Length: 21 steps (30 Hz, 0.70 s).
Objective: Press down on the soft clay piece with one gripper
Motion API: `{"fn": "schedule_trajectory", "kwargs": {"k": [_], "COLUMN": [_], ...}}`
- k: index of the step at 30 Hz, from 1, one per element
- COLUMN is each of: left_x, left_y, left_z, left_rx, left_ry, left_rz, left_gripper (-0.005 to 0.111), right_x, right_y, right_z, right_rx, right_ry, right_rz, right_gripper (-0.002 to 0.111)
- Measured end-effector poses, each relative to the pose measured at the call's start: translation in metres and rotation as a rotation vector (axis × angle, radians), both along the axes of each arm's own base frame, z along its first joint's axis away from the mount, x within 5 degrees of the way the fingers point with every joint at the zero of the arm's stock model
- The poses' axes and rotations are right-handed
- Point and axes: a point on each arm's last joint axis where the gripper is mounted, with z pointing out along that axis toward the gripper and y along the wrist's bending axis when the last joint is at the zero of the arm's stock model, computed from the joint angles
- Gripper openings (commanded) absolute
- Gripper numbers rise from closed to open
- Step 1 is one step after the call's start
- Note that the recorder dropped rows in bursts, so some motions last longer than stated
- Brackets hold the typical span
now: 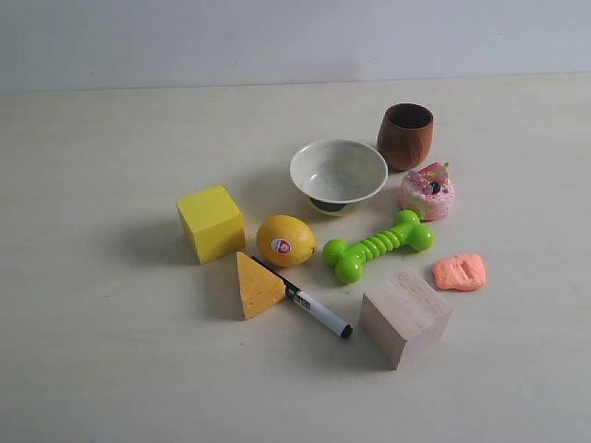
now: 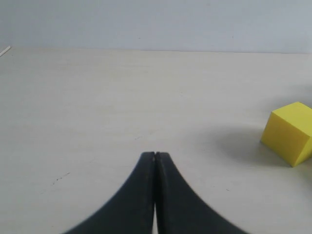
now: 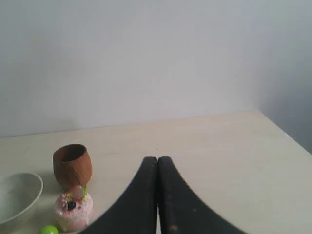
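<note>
The soft clay piece (image 1: 459, 272) is a small salmon-orange flattish lump lying on the table at the right, just beyond the wooden cube (image 1: 404, 317). Neither arm shows in the exterior view. In the left wrist view my left gripper (image 2: 155, 155) is shut with nothing in it, above bare table, with the yellow cube (image 2: 289, 132) off to one side. My right gripper (image 3: 157, 159) is also shut and empty; its view shows the brown cup (image 3: 72, 165) and the pink-and-white doughnut toy (image 3: 73, 208). The clay is out of both wrist views.
Around the clay lie a green dumbbell toy (image 1: 378, 245), pink doughnut toy (image 1: 427, 193), brown cup (image 1: 405, 136), white bowl (image 1: 338, 174), lemon (image 1: 285, 241), cheese-like wedge (image 1: 257, 285), black-and-white marker (image 1: 312, 305) and yellow cube (image 1: 211, 222).
</note>
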Motion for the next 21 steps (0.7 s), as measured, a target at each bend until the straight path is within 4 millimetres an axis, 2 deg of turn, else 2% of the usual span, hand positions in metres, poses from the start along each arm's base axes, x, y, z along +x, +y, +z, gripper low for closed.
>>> {"fn": "schedule_trajectory", "kwargs": {"k": [4, 14, 17, 21], "left_x": [0.0, 0.0, 0.0, 0.0], "left_y": [0.0, 0.0, 0.0, 0.0], "left_z": [0.0, 0.0, 0.0, 0.0], "left_rx": [0.0, 0.0, 0.0, 0.0], "left_ry": [0.0, 0.0, 0.0, 0.0], "left_rz": [0.0, 0.0, 0.0, 0.0], "left_gripper": [0.0, 0.0, 0.0, 0.0], "right_x": [0.005, -0.007, -0.007, -0.009], "right_y": [-0.001, 0.003, 0.003, 0.003], "right_z": [-0.024, -0.076, -0.085, -0.084], "right_rx": [0.035, 0.004, 0.005, 0.01], "right_ry": [0.021, 0.002, 0.012, -0.009], "right_rz": [-0.006, 0.04, 0.039, 0.038], "right_gripper": [0.0, 0.0, 0.0, 0.0]}}
